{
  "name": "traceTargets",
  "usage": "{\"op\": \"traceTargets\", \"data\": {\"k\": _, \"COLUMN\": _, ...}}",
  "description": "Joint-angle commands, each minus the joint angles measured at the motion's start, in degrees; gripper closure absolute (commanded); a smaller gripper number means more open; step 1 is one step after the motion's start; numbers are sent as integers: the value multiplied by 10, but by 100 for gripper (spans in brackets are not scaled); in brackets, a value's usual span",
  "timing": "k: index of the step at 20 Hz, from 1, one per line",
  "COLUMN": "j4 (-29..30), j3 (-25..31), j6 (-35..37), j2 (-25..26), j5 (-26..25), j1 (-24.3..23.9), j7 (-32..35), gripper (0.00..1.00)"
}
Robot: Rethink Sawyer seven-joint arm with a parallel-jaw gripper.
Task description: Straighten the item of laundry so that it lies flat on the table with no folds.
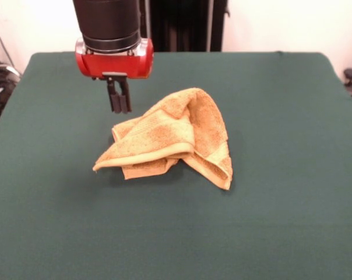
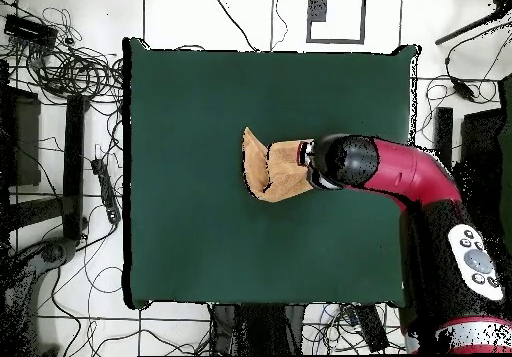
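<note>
A: How far along is it?

B: Barely started, I'd say. The towel [image 1: 175,135] is a crumpled heap near the middle of the tabletop [image 1: 281,221], folded over itself several times. One layer is draped across the top with its border band running along the near edge, and another flap hangs down on the side away from the end effector [image 1: 119,109]. None of it lies as a single flat sheet, so all the unfolding is left.

A: And the end effector?

B: It hangs just beside the towel's far upper corner, above the cloth and not touching it as far as the front view shows. Its two dark fingers [image 1: 113,98] stand close together with nothing between them. From overhead the arm [image 2: 400,170] covers that side of the towel, so that view adds nothing about the grasp.

A: Which way does the towel point?

B: Hard to give a true long axis while it is bunched. In the front view the heap runs roughly diagonally, from a low corner on the end effector's side up to a peak, then down to a second corner on the opposite side. From overhead the visible part tapers to a point away from the arm.
</note>
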Motion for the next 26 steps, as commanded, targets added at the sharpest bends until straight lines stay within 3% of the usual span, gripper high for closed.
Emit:
{"op": "traceTargets", "data": {"k": 1, "j4": 35, "j3": 63, "j6": -21, "j2": 6, "j5": -2, "j1": -1, "j7": -23, "gripper": 100}}
{"op": "traceTargets", "data": {"k": 12, "j4": 47, "j3": 70, "j6": -49, "j2": 4, "j5": -3, "j1": -7, "j7": -12, "gripper": 100}}
{"op": "traceTargets", "data": {"k": 15, "j4": 28, "j3": 64, "j6": 4, "j2": 13, "j5": 9, "j1": -2, "j7": -13, "gripper": 100}}
{"op": "traceTargets", "data": {"k": 17, "j4": 16, "j3": 65, "j6": -21, "j2": 30, "j5": 20, "j1": -4, "j7": 10, "gripper": 100}}
{"op": "traceTargets", "data": {"k": 21, "j4": -54, "j3": 45, "j6": -2, "j2": 92, "j5": 24, "j1": -2, "j7": 22, "gripper": 100}}
{"op": "traceTargets", "data": {"k": 26, "j4": -144, "j3": 5, "j6": 167, "j2": 116, "j5": 8, "j1": 20, "j7": 7, "gripper": 100}}
